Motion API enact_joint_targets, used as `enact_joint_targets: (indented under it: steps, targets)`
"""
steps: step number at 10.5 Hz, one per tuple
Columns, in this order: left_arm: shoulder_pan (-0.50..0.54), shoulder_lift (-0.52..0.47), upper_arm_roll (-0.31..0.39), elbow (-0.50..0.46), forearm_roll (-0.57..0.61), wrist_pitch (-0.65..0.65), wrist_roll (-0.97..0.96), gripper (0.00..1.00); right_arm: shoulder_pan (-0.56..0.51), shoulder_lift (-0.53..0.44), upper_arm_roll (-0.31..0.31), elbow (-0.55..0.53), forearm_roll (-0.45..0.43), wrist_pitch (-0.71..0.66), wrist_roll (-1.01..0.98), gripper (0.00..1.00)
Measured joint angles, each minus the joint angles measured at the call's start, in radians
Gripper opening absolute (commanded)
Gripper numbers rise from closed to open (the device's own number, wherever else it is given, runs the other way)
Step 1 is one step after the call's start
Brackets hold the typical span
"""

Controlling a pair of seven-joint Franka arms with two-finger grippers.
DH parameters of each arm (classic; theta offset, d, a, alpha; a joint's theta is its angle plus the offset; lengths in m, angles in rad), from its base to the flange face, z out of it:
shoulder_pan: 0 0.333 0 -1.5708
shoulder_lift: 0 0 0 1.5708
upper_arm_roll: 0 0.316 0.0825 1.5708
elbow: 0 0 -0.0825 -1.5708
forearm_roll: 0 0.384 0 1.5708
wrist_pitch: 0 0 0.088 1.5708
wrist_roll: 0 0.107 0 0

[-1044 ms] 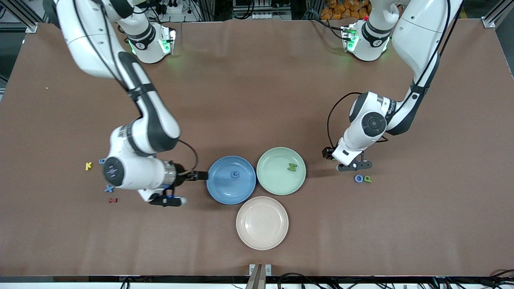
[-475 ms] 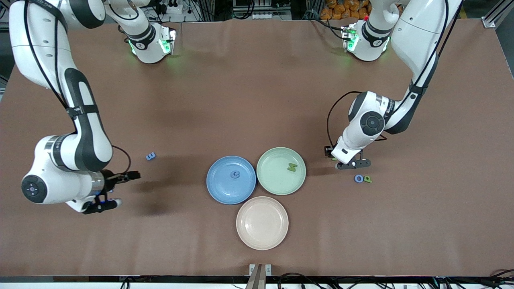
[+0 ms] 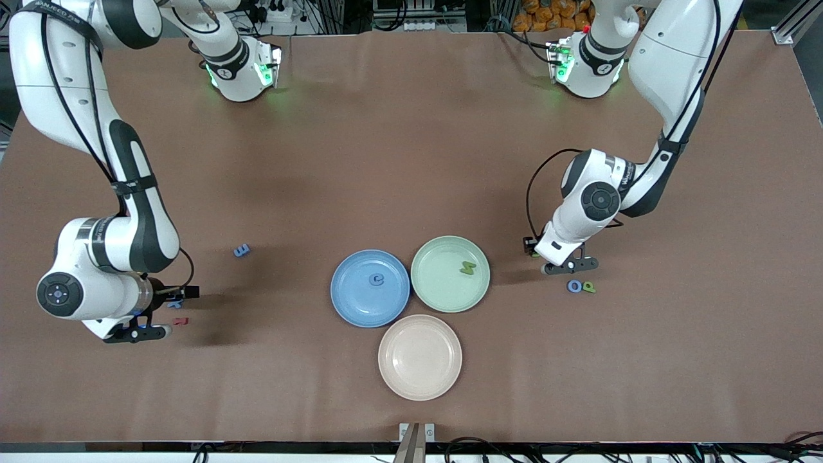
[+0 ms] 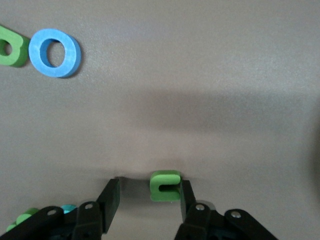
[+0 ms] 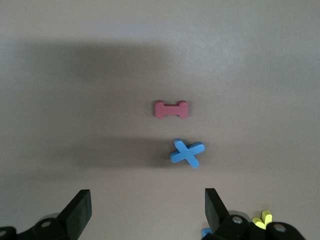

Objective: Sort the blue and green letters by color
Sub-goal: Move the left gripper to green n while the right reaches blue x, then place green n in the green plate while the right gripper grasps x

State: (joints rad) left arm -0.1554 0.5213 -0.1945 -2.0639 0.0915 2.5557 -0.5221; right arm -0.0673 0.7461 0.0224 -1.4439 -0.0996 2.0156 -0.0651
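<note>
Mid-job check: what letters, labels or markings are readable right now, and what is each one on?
"O": blue O, on the table.
"X": blue X, on the table.
"E": blue E, on the table.
Red piece: "I" or sideways "H", cannot tell.
Blue-plate piece and green-plate piece: too small to read.
Left arm print: too small.

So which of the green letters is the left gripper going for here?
The small green letter standing between the left gripper's fingers, one finger touching it. The other loose green letter lies beside the blue O, and a third green one sits on the green plate.
</note>
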Motion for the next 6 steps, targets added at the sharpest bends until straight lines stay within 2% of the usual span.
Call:
enact_joint_targets:
  steps: [1,3,4,6]
  targets:
    - [0.000,0.007,0.002,0.008,0.000,0.000,0.000,0.37,-0.014,-0.002,-0.001,-0.028,0.000,0.023,0.017,1.00]
    - [0.000,0.023,0.002,0.029,0.000,0.002,0.000,0.06,-0.050,-0.017,-0.001,-0.092,0.000,0.116,0.069,1.00]
    - [0.000,0.025,0.002,0.036,0.000,0.002,-0.001,0.00,-0.068,-0.022,-0.001,-0.136,0.009,0.201,0.085,1.00]
    - [-0.001,0.028,0.002,0.043,0.000,0.002,-0.009,0.00,-0.080,-0.023,0.000,-0.196,0.052,0.294,0.098,1.00]
